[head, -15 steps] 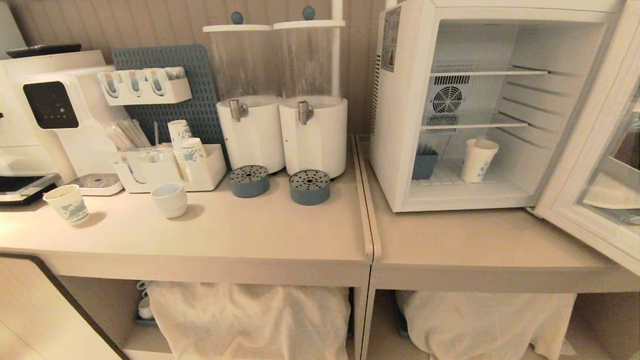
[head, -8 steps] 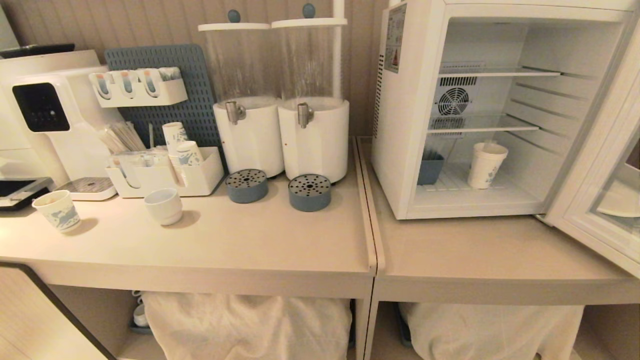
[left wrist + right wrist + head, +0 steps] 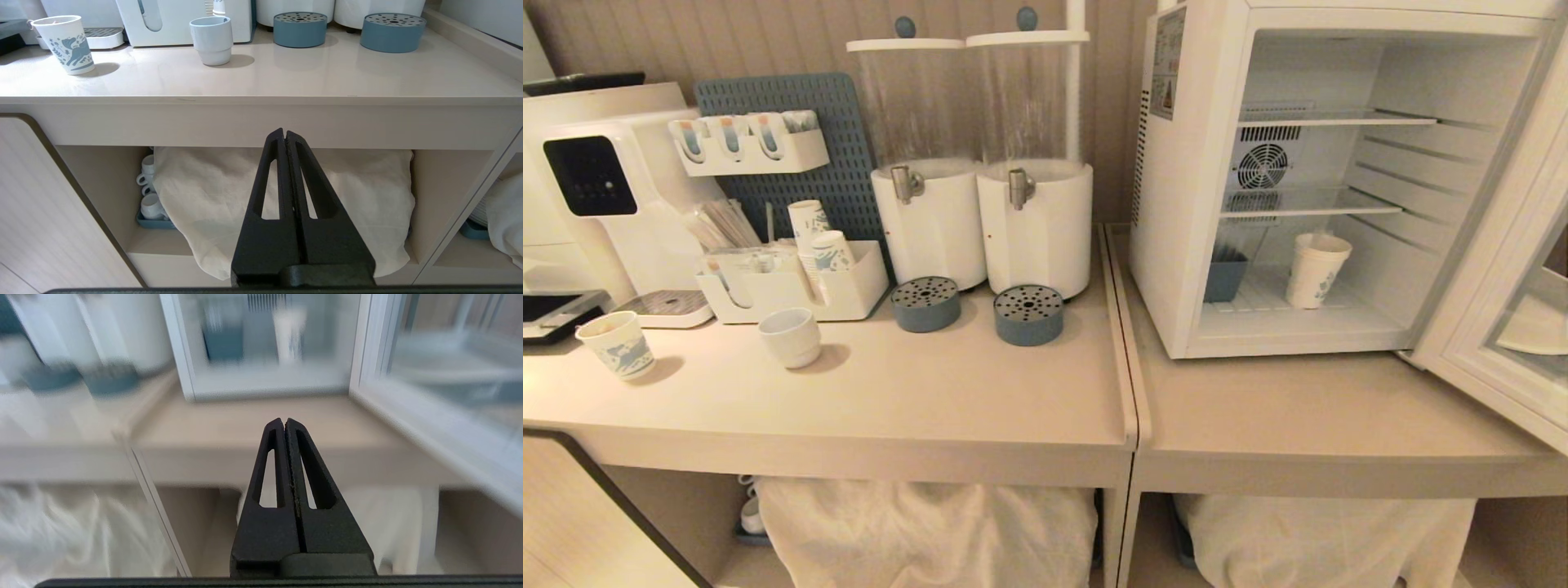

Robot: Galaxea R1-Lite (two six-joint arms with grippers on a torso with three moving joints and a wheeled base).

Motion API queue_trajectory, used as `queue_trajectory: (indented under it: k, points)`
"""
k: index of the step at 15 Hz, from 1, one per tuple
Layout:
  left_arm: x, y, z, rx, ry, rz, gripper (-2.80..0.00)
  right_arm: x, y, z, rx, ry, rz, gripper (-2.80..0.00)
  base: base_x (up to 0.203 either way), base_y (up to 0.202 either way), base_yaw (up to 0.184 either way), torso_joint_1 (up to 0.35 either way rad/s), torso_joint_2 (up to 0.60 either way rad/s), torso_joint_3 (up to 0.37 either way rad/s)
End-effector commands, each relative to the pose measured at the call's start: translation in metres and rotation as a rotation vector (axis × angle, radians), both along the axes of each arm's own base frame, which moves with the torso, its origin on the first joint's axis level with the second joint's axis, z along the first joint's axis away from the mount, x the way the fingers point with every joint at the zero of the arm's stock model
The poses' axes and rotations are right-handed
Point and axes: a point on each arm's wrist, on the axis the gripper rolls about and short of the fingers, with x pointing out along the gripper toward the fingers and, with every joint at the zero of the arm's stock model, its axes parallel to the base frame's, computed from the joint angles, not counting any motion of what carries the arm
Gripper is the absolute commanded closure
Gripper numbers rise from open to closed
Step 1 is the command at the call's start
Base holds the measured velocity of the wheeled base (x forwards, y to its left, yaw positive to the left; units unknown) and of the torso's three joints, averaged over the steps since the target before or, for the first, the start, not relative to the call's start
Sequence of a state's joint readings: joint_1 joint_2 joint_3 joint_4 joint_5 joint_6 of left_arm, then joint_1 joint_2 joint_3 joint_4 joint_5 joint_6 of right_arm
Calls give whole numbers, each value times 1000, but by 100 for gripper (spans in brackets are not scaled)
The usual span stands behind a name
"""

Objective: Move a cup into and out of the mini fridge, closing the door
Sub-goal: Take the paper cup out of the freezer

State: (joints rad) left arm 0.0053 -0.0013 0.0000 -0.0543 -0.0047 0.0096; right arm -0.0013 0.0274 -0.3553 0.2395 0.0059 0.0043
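The tall white paper cup [image 3: 1316, 269] stands upright on the floor of the mini fridge [image 3: 1176, 204], beside a small blue box [image 3: 1225, 276]. The fridge's glass door [image 3: 1503, 269] hangs wide open to the right. Neither arm shows in the head view. In the left wrist view my left gripper [image 3: 284, 132] is shut and empty, held low in front of the counter's front edge. My right gripper [image 3: 284, 421] is shut and empty too, out in front of the counter and pointing toward the open fridge, where the cup [image 3: 289, 335] shows as a blur.
On the left counter stand a short patterned paper cup [image 3: 614, 345], a squat white ceramic cup [image 3: 791, 336], two drink dispensers [image 3: 980, 220] with blue drip trays [image 3: 1028, 314], an organiser tray [image 3: 792, 282] and a coffee machine [image 3: 596, 188]. Cloth-covered bundles [image 3: 923, 531] fill the shelves below.
The whole head view shifted between one second ago and half a second ago, so the camera moved; since then it is still. No object on the counter or in the fridge has moved.
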Motion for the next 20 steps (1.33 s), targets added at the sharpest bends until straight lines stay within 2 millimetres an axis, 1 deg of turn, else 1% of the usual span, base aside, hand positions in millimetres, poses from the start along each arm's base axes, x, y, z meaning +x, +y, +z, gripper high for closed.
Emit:
queue_trajectory:
  k: [1, 4, 6, 7, 8, 11, 12, 16, 18, 20]
  points:
    - [2, 0, -5, -2, 20, 2, 0, 15, 0, 37, 3, 44, -7, 0, 0, 0, 0, 0, 0, 0]
    - [2, 0, -5, -10, 20, 2, 0, 72, -1, 63, 1, 143, -41, 0, 0, 0, 0, 0, 0, 0]
    - [2, 0, -5, -10, 19, 0, 0, 111, -2, 77, -7, 122, -58, 0, 0, 0, 0, 0, 0, 0]
    - [2, 0, -5, -5, 20, 1, 0, 124, -2, 82, -11, 99, -63, 0, 0, 0, 0, 0, 0, 0]
    - [2, 0, -5, 0, 19, 1, 0, 132, -2, 84, -15, 83, -65, 0, 0, 0, 0, 0, 0, 0]
    - [2, 0, -5, -2, 19, 1, 0, 148, -3, 77, -21, 140, -59, 0, 0, 0, 0, 0, 0, 0]
    - [2, 0, -5, -7, 19, 1, 0, 159, -3, 72, -21, 182, -57, -280, 0, 0, 0, 0, 0, 0]
    - [2, 0, -5, -6, 19, 2, 0, 210, -3, 55, -21, 265, -55, -280, 0, 0, 0, 0, 0, 0]
    - [2, 0, -5, -10, 19, 0, 0, 246, -4, 38, -23, 307, -56, -280, 0, 0, 0, 0, 0, 0]
    - [2, 0, -5, -14, 19, 2, 0, 281, -5, 17, -27, 309, -60, -280, 0, 0, 0, 0, 0, 0]
